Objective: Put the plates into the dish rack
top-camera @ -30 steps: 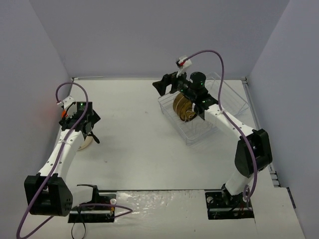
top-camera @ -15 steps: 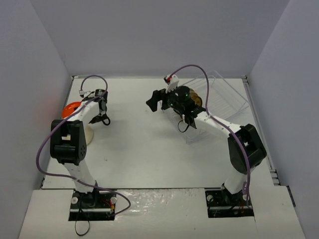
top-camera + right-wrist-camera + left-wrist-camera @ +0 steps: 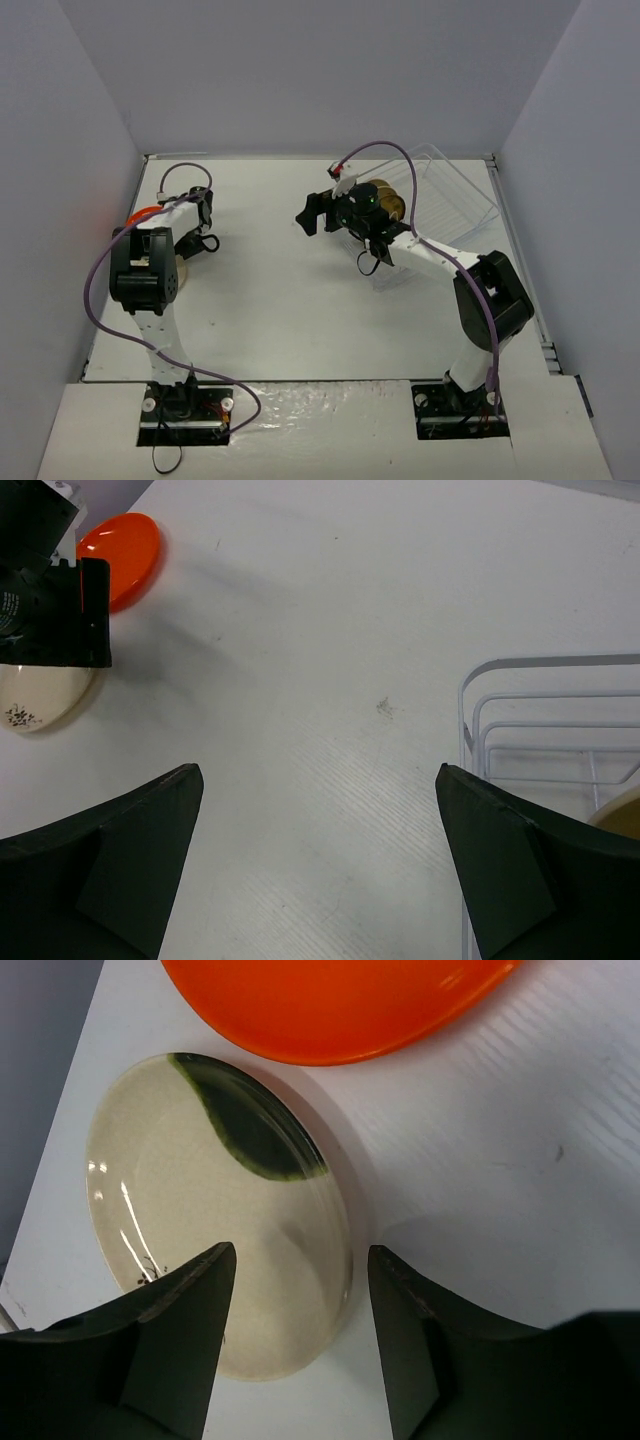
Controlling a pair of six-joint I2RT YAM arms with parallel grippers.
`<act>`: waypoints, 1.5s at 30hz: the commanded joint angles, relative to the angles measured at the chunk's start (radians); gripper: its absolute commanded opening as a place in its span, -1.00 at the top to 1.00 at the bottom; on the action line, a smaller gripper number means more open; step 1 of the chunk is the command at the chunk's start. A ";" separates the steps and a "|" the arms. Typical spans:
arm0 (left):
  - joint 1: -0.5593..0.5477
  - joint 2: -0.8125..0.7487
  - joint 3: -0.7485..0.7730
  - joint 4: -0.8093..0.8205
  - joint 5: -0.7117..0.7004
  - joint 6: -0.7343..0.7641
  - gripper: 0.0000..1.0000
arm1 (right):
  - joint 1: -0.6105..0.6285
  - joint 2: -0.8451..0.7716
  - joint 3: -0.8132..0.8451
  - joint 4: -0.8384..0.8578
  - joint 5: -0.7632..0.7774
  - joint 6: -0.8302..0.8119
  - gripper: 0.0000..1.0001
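A bright orange plate (image 3: 340, 1000) and a cream plate (image 3: 200, 1240) with a dark patch lie side by side on the table at the left. From above, the orange plate (image 3: 141, 215) and cream plate (image 3: 178, 272) are partly hidden by the left arm. My left gripper (image 3: 300, 1251) is open, just above the cream plate's right edge; it also shows in the top view (image 3: 197, 243). The clear dish rack (image 3: 445, 210) stands at the right with a tan plate (image 3: 386, 200) upright in it. My right gripper (image 3: 313, 211) is open and empty, left of the rack.
The right wrist view shows the rack's white wire dividers (image 3: 545, 730), a tan plate rim (image 3: 622, 815) at the right edge, and the orange plate (image 3: 125, 555) and cream plate (image 3: 40, 705) far off beside the left arm. Grey walls enclose the table.
The left arm has reached down, bringing its gripper above the cream plate. The right gripper has moved down, then nearly stopped.
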 commanded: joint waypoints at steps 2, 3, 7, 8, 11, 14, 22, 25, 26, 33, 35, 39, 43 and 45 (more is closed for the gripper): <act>0.033 -0.020 0.007 0.002 0.015 -0.016 -0.04 | 0.008 -0.002 0.017 0.072 0.016 -0.001 -1.00; 0.033 -0.016 0.009 0.007 0.028 -0.010 -0.04 | 0.008 -0.004 0.017 0.071 0.017 -0.001 -1.00; 0.034 0.010 0.031 -0.005 0.051 -0.008 -0.03 | 0.008 -0.011 0.015 0.068 0.015 0.000 -1.00; 0.034 0.016 0.039 -0.008 0.053 -0.007 -0.03 | 0.008 -0.013 0.014 0.068 0.014 0.001 -1.00; 0.033 0.038 0.059 -0.006 0.083 -0.001 0.08 | 0.008 -0.024 0.010 0.067 0.013 0.002 -1.00; 0.034 0.054 0.074 -0.026 0.083 -0.005 0.22 | 0.007 -0.035 0.005 0.067 0.016 -0.002 -1.00; 0.034 0.109 0.127 -0.101 0.059 -0.025 0.59 | 0.008 -0.058 -0.002 0.057 0.036 -0.010 -1.00; 0.033 0.105 0.122 -0.100 0.061 -0.024 0.67 | 0.007 -0.063 -0.002 0.049 0.045 -0.016 -1.00; 0.033 0.104 0.121 -0.098 0.061 -0.024 0.74 | 0.007 -0.065 -0.003 0.047 0.049 -0.016 -1.00; 0.033 0.069 0.084 -0.069 0.067 -0.010 1.00 | 0.004 -0.091 -0.024 0.065 0.089 -0.017 -1.00; 0.033 0.024 0.046 -0.034 0.084 0.001 1.00 | 0.002 -0.104 -0.047 0.100 0.082 -0.010 -1.00; -0.006 -0.128 -0.026 0.017 0.077 -0.021 1.00 | 0.001 -0.135 -0.080 0.156 0.043 -0.024 -1.00; -0.121 -0.392 -0.121 0.131 0.081 -0.047 1.00 | 0.019 -0.132 -0.072 0.147 -0.011 -0.102 -1.00; -0.202 -0.491 -0.152 0.167 0.084 -0.059 1.00 | 0.029 -0.130 -0.073 0.150 -0.043 -0.147 -1.00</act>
